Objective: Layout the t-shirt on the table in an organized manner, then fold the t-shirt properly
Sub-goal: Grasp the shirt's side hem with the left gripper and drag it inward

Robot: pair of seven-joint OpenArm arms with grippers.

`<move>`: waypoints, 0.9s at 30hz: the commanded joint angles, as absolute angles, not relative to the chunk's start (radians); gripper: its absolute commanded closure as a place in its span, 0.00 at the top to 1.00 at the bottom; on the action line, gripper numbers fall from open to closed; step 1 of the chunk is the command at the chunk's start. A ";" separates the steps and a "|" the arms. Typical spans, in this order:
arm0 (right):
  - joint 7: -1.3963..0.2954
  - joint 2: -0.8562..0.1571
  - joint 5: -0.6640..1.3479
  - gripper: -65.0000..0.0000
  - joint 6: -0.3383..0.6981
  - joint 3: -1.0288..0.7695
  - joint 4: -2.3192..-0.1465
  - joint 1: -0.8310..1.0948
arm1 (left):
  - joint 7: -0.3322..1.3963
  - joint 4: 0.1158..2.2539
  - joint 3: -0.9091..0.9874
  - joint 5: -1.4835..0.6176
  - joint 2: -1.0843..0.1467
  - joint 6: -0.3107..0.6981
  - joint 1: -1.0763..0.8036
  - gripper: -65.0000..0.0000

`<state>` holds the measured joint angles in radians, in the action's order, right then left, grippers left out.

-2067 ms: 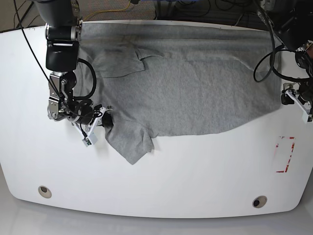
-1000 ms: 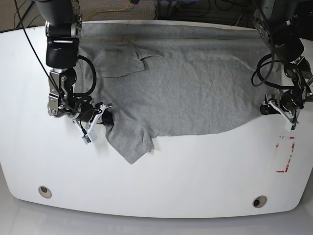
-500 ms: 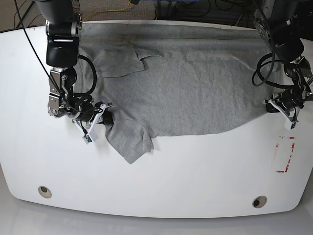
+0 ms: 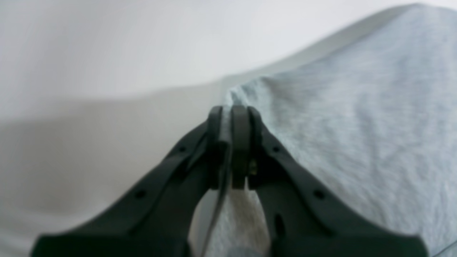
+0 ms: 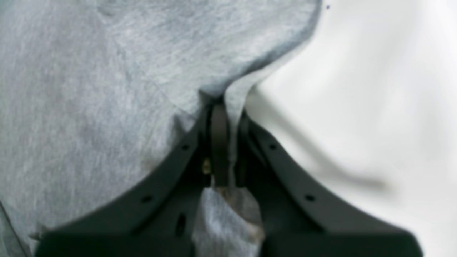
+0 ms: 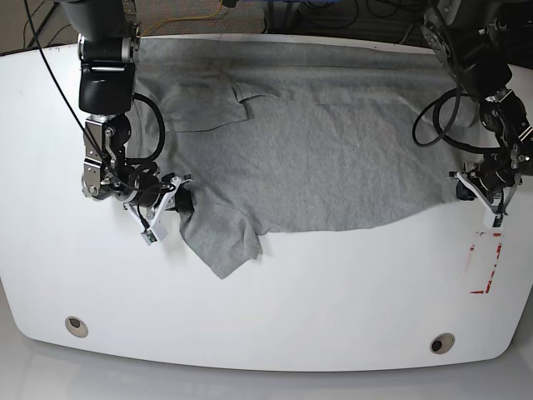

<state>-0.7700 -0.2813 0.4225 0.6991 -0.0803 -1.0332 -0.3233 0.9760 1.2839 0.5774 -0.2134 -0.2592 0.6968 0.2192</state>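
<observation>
The grey t-shirt (image 6: 333, 158) lies spread over the far half of the white table (image 6: 333, 292), one sleeve hanging toward the front left. In the base view my right gripper (image 6: 181, 205) pinches that sleeve's edge. The right wrist view shows its jaws (image 5: 228, 110) shut on a raised fold of the t-shirt (image 5: 89, 71). My left gripper (image 6: 462, 190) sits at the shirt's right corner. Up close, the left gripper (image 4: 230, 114) is shut with a thin edge of the t-shirt (image 4: 357, 107) between its pads. No lettering shows.
A red-outlined rectangle mark (image 6: 485, 262) lies just in front of the left gripper. Two round grommet holes (image 6: 76, 324) (image 6: 440, 342) sit near the table's front edge. Cables run along the back edge behind the shirt.
The left gripper came in from the right to the shirt's right corner and closed on its edge. The right gripper has kept its hold on the sleeve, almost still.
</observation>
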 commanded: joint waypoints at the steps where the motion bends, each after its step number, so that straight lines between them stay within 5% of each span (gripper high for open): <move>1: -0.777 -0.295 0.420 0.00 0.698 -0.084 -1.047 -0.341 | 0.970 1.342 0.542 -0.222 -0.278 0.698 0.223 0.04; 27: -0.860 -0.297 0.415 0.00 0.698 -0.088 -1.365 -0.209 | 0.966 1.609 0.414 -0.223 -0.268 0.698 0.056 0.04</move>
